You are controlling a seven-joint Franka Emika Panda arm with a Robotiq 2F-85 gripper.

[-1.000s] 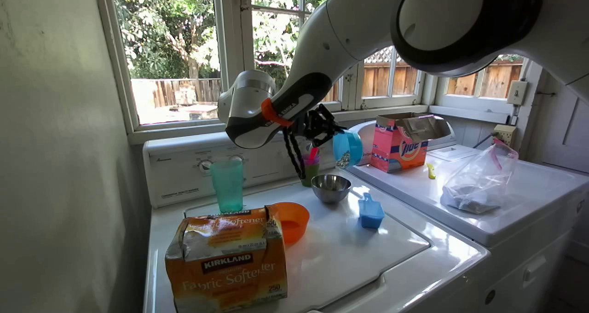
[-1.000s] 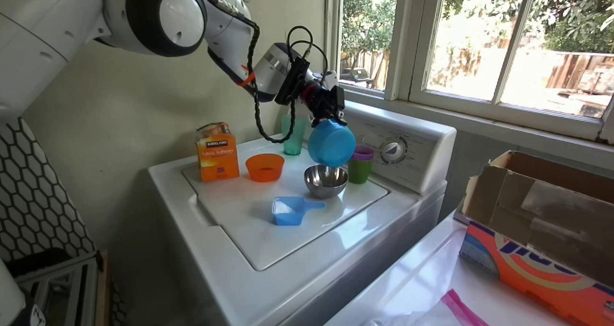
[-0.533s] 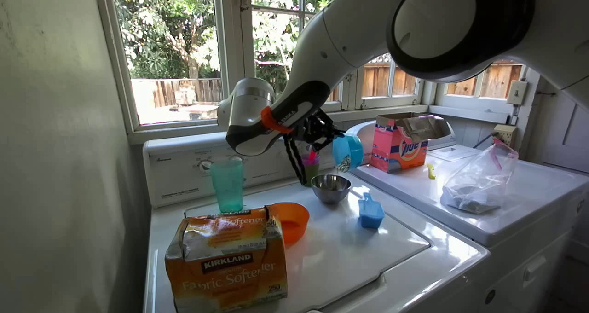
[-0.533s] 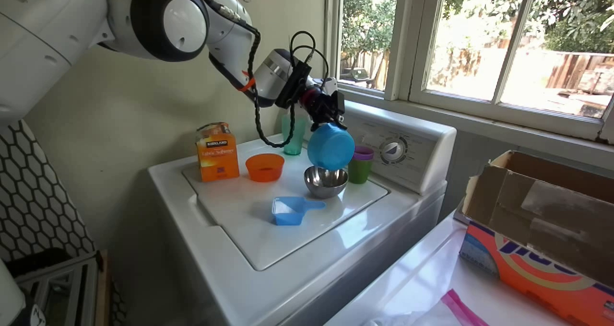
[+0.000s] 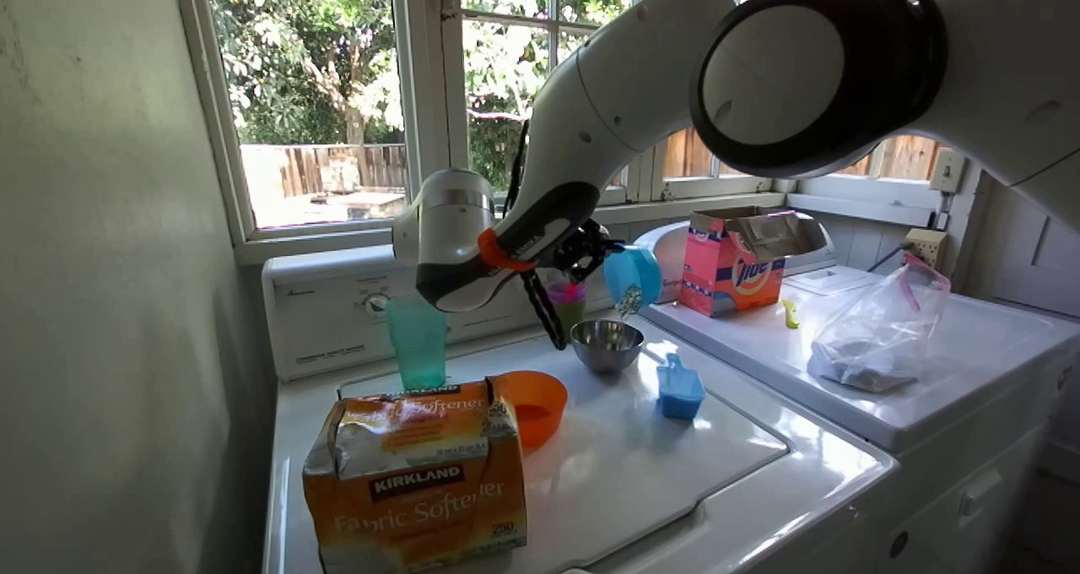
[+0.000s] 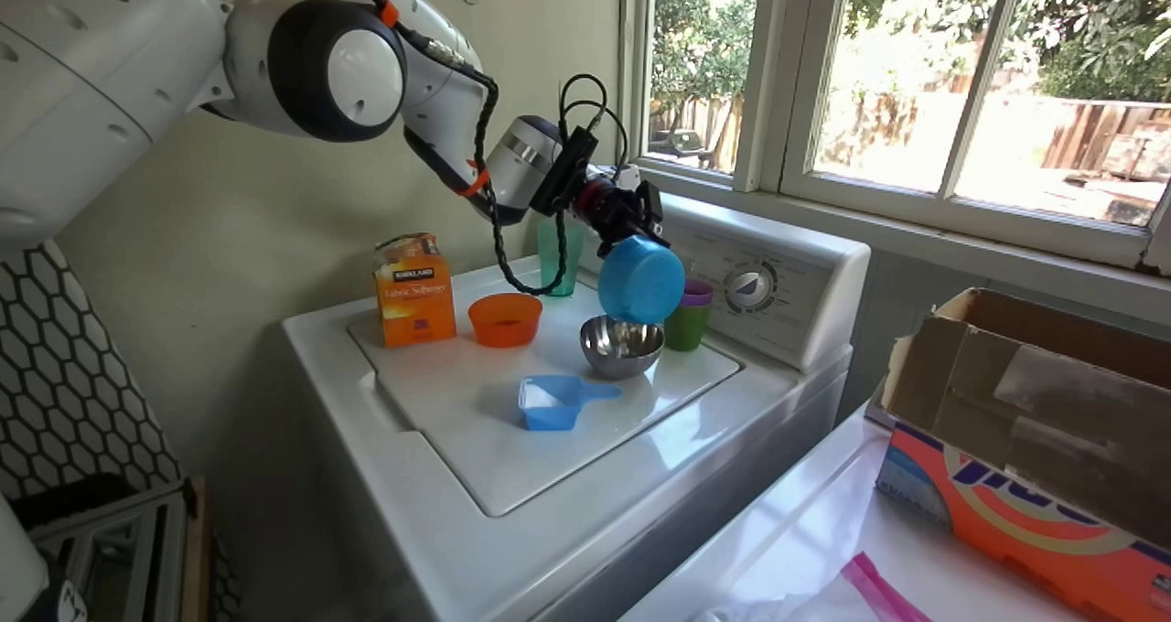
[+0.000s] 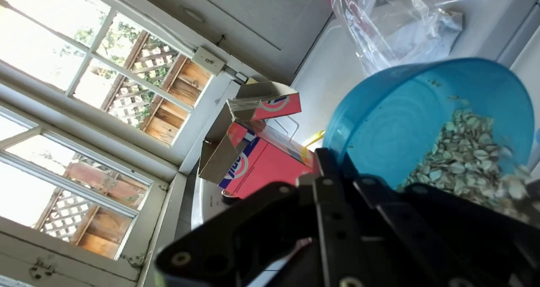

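My gripper (image 7: 336,160) is shut on the rim of a translucent blue bowl (image 7: 392,126), seen also in both exterior views (image 5: 639,274) (image 6: 640,282). The bowl is tipped far onto its side. Pale dry flakes (image 7: 464,156) lie along its low side and spill over the lower rim, blurred in the wrist view. A steel bowl (image 5: 606,350) stands upright on the white washer lid just below the blue bowl, also seen in an exterior view (image 6: 620,357). Some flakes seem to show inside it, but its bottom is partly hidden.
A blue scoop (image 6: 553,407) lies before the steel bowl. A green cup with a purple rim (image 6: 686,325) stands close behind it. An orange bowl (image 6: 505,320), teal cup (image 5: 418,342) and softener box (image 5: 422,490) stand aside. A Tide box (image 5: 730,270) and plastic bag (image 5: 877,338) sit on the neighbouring machine.
The arm has come down, bringing the blue bowl slightly lower over the steel bowl. The blue bowl is tipped further, and flakes have slid to its rim and are coming out.
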